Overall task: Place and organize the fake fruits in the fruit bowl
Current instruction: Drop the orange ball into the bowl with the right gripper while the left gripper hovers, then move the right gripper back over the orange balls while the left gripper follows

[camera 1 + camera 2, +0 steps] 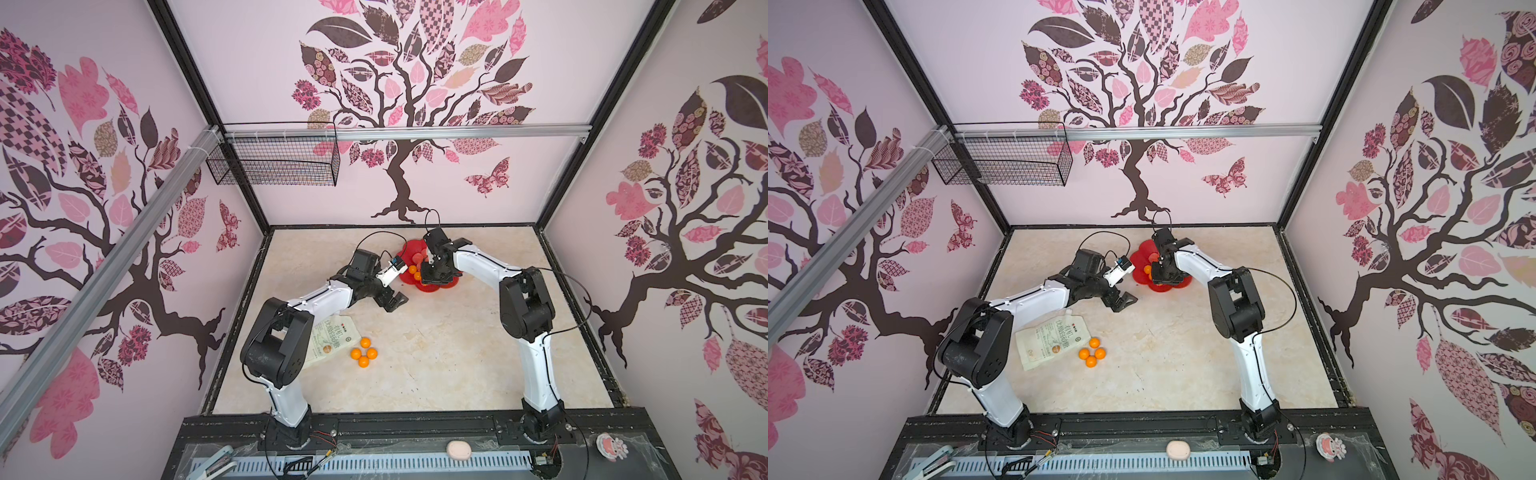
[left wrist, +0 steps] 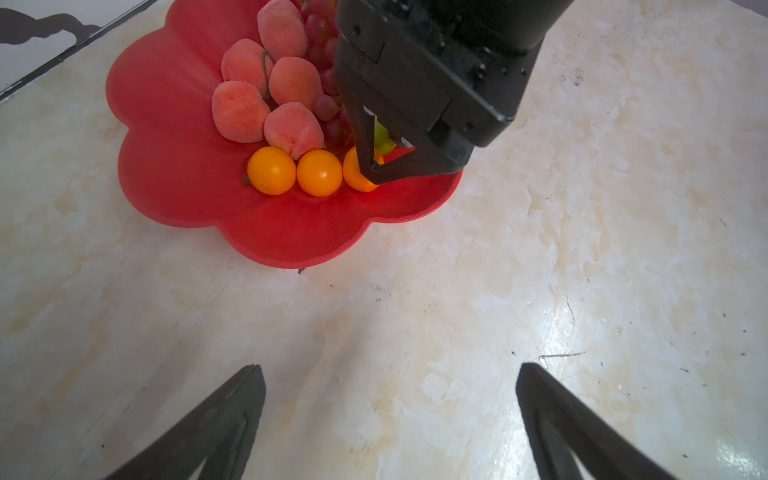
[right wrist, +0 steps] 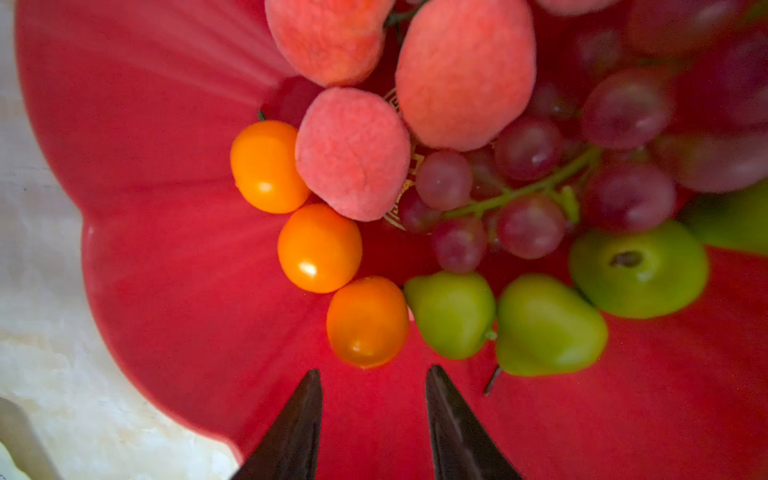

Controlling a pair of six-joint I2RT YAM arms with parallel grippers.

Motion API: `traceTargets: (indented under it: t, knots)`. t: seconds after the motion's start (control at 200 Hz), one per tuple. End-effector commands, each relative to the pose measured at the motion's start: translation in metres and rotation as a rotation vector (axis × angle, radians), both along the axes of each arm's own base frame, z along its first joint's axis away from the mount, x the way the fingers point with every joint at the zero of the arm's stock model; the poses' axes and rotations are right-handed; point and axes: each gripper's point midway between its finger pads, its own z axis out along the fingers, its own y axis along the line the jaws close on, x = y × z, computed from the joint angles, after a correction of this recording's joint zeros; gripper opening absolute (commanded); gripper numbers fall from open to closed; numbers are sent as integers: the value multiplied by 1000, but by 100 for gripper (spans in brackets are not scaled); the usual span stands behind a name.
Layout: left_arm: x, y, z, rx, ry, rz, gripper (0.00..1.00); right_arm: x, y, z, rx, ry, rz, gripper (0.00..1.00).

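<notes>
The red flower-shaped fruit bowl (image 1: 409, 251) (image 1: 1139, 254) (image 2: 174, 178) (image 3: 145, 199) sits at the back middle of the table. In it lie pink peaches (image 3: 353, 153) (image 2: 241, 110), a purple grape bunch (image 3: 528, 195), green pears (image 3: 451, 316) and three oranges in a row (image 2: 319, 172). My right gripper (image 1: 432, 277) (image 3: 374, 372) hangs over the bowl, open, with nothing between its fingers. The nearest orange (image 3: 368, 322) lies just beyond its tips. Several more oranges (image 1: 363, 352) (image 1: 1092, 353) lie on the table at front left. My left gripper (image 1: 395, 301) (image 2: 390, 370) is open over bare table beside the bowl.
A flat white printed pouch (image 1: 328, 338) (image 1: 1046, 336) lies next to the loose oranges, partly under the left arm. A black wire basket (image 1: 282, 160) hangs on the back left wall. A pink oval object (image 1: 458, 450) rests on the front ledge.
</notes>
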Motion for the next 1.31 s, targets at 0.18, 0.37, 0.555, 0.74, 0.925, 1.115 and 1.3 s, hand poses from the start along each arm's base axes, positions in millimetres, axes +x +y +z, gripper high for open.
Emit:
traceTargets:
  t: [0.18,0.37,0.555,0.74,0.925,1.115,1.3]
  knots:
    - [-26,-9,19,-11,-6,-191,98,9,-8,40,-14,-90,-12,45]
    - [-57,-8,33,-39,32,-353,98,3,-10,68,27,-162,-11,45]
    - [-75,6,61,-147,59,-456,98,-18,-3,84,98,-200,3,45]
    - [-78,23,83,-183,8,-483,93,-50,18,86,114,-204,66,45]
    - [-65,32,91,-132,7,-354,98,-86,52,82,158,-185,134,45]
    - [-69,46,102,-118,-21,-187,98,-120,91,75,212,-151,212,45]
    - [-92,67,99,-38,31,-86,98,-150,121,66,244,-107,277,45]
